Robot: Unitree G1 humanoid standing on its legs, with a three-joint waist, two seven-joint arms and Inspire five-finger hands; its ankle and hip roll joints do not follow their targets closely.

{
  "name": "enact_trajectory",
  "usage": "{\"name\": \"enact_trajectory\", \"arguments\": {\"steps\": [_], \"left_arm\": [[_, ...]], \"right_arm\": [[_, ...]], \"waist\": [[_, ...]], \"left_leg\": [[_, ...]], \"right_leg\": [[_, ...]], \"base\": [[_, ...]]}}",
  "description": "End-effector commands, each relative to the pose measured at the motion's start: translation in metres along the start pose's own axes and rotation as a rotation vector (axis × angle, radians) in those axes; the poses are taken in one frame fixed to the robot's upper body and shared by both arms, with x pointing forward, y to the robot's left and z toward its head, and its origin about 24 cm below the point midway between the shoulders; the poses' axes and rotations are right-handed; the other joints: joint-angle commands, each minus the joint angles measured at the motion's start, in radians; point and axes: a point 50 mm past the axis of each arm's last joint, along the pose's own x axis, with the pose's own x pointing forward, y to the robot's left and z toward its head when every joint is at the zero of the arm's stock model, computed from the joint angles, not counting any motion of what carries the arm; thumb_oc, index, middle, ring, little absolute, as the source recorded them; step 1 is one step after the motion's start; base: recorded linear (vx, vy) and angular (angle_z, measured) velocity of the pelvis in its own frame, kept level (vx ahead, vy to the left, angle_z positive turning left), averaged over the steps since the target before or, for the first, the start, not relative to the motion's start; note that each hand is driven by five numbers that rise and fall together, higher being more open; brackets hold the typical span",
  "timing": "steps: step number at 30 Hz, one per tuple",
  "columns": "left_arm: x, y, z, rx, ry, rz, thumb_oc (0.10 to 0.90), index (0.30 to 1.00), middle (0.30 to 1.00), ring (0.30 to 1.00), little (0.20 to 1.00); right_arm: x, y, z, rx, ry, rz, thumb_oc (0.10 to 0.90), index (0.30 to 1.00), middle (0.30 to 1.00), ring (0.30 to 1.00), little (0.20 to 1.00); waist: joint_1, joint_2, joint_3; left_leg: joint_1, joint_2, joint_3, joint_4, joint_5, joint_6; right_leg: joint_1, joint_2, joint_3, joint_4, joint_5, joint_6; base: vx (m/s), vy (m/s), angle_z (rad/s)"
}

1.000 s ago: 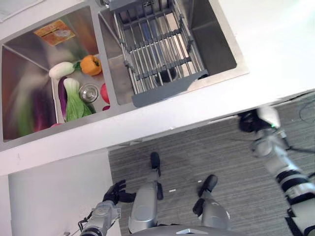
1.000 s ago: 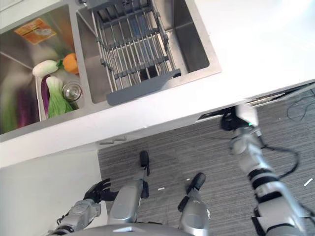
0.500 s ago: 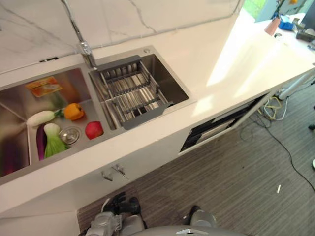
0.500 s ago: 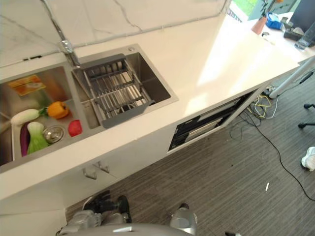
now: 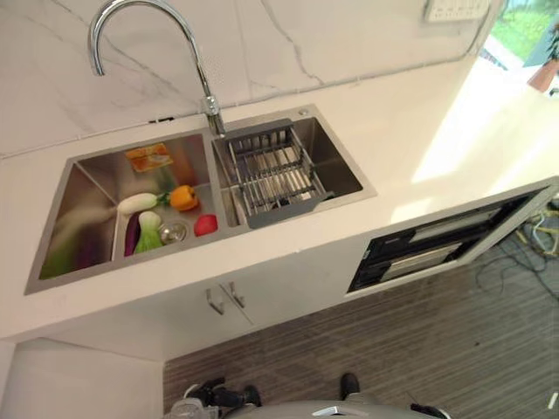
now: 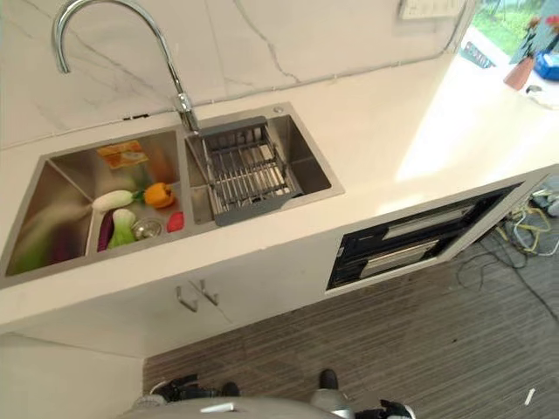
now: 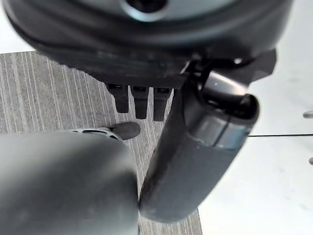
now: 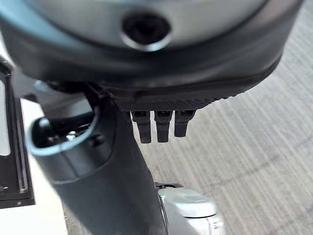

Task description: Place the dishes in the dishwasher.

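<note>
A white stone surface (image 5: 410, 131) holds a double steel sink (image 5: 87, 188) beneath a curved chrome tap (image 5: 188, 48). The basin nearer the tap holds a grey wire dish rack (image 5: 275, 175), which carries no dishes. The other basin holds toy food: an orange pepper (image 5: 183, 197), a white radish (image 5: 137, 203), a purple aubergine (image 5: 132, 236), a green leafy vegetable (image 5: 150, 231) and a red piece (image 5: 205, 225), and has an orange label on its back wall. Set into the cabinet front under the surface is the dishwasher (image 5: 441, 249), a dark slot, shut. Both hands hang low over the grey striped floor (image 5: 419, 349), well apart from sink and dishwasher. In the left wrist view, the left hand (image 7: 146, 54) has its fingers (image 7: 141, 103) hanging relaxed, holding nothing, with pale cabinet fronts (image 7: 274, 186) off to one side of them. In the right wrist view, the right hand (image 8: 146, 58) shows its fingers (image 8: 164, 126) likewise loose and empty, with the dishwasher's dark edge off to one side of them.
</note>
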Motion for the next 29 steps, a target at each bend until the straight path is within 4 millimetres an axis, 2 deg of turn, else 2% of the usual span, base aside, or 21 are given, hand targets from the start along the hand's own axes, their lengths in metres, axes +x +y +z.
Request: {"name": "enact_trajectory", "arguments": {"steps": [1, 3, 7, 11, 17, 24, 25, 28, 29], "left_arm": [[0.002, -0.018, 0.010, 0.072, -0.014, -0.036, 0.800, 0.900, 0.900, 0.900, 0.900], [0.003, -0.027, 0.015, 0.148, -0.027, -0.046, 0.800, 0.900, 0.900, 0.900, 0.900], [0.003, -0.033, 0.014, 0.190, -0.028, -0.059, 0.800, 0.900, 0.900, 0.900, 0.900], [0.002, -0.027, 0.007, 0.134, 0.007, -0.044, 0.800, 0.900, 0.900, 0.900, 0.900], [0.002, -0.024, 0.000, 0.063, 0.035, -0.048, 0.800, 0.900, 0.900, 0.900, 0.900], [0.003, -0.034, 0.014, 0.106, -0.025, -0.073, 0.800, 0.900, 0.900, 0.900, 0.900], [0.003, -0.035, 0.021, 0.177, -0.054, -0.073, 0.800, 0.900, 0.900, 0.900, 0.900], [0.003, -0.037, 0.024, 0.225, -0.069, -0.074, 0.800, 0.900, 0.900, 0.900, 0.900], [0.003, -0.041, 0.035, 0.374, -0.108, -0.072, 0.800, 0.900, 0.900, 0.900, 0.900]], "right_arm": [[0.001, 0.008, 0.026, -0.018, -0.082, 0.022, 0.800, 0.900, 0.900, 0.900, 0.900], [0.001, 0.008, 0.026, -0.041, -0.073, 0.019, 0.800, 0.900, 0.900, 0.900, 0.900], [0.002, 0.004, 0.013, -0.080, -0.022, 0.016, 0.800, 0.900, 0.900, 0.900, 0.900], [0.002, 0.002, 0.005, -0.055, 0.018, 0.025, 0.800, 0.900, 0.900, 0.900, 0.900], [0.002, -0.002, 0.004, -0.066, 0.036, 0.031, 0.800, 0.900, 0.900, 0.900, 0.900], [0.004, -0.010, 0.019, -0.099, 0.004, 0.009, 0.800, 0.900, 0.900, 0.900, 0.900], [0.005, -0.010, 0.026, -0.129, -0.022, 0.011, 0.800, 0.900, 0.900, 0.900, 0.900], [0.005, -0.009, 0.030, -0.147, -0.036, 0.014, 0.800, 0.900, 0.900, 0.900, 0.900], [0.004, -0.003, 0.040, -0.215, -0.075, 0.031, 0.800, 0.900, 0.900, 0.900, 0.900]], "waist": [[0.004, -0.010, 0.036], [0.005, -0.005, 0.034], [0.003, 0.003, 0.034], [0.001, 0.007, 0.028], [0.010, 0.012, 0.023], [0.022, 0.029, 0.014], [0.023, 0.029, 0.016], [0.023, 0.030, 0.018], [0.021, 0.034, 0.026]], "left_leg": [[0.021, 0.009, -0.006, 0.006, -0.025, -0.034], [0.018, 0.027, -0.012, 0.006, -0.014, -0.049], [0.018, 0.046, -0.031, 0.006, -0.004, -0.062], [0.022, 0.058, -0.051, 0.006, 0.005, -0.072], [0.038, 0.064, -0.051, 0.006, 0.002, -0.075], [0.064, 0.063, -0.035, 0.006, -0.010, -0.074], [0.071, 0.061, -0.032, 0.006, -0.013, -0.074], [0.073, 0.061, -0.031, 0.006, -0.014, -0.074], [0.069, 0.060, -0.030, 0.006, -0.012, -0.075]], "right_leg": [[0.018, -0.039, -0.030, 0.017, -0.040, 0.078], [0.029, -0.024, -0.038, 0.017, -0.056, 0.069], [0.050, -0.002, -0.052, 0.017, -0.075, 0.051], [0.068, 0.014, -0.062, 0.033, -0.094, 0.031], [0.088, 0.018, -0.080, 0.030, -0.098, 0.029], [0.108, 0.008, -0.088, 0.017, -0.096, 0.040], [0.114, 0.007, -0.090, 0.017, -0.097, 0.040], [0.115, 0.006, -0.091, 0.017, -0.097, 0.041], [0.111, 0.004, -0.091, 0.017, -0.096, 0.042]], "base": [[-0.01, -0.114, 0.04], [0.00, -0.112, 0.02], [0.02, -0.079, 0.22], [0.02, -0.062, 0.21], [0.01, -0.014, 0.10], [0.02, 0.002, 0.00], [0.05, -0.001, -0.02], [0.00, 0.000, 0.00], [0.00, 0.000, 0.00]]}}
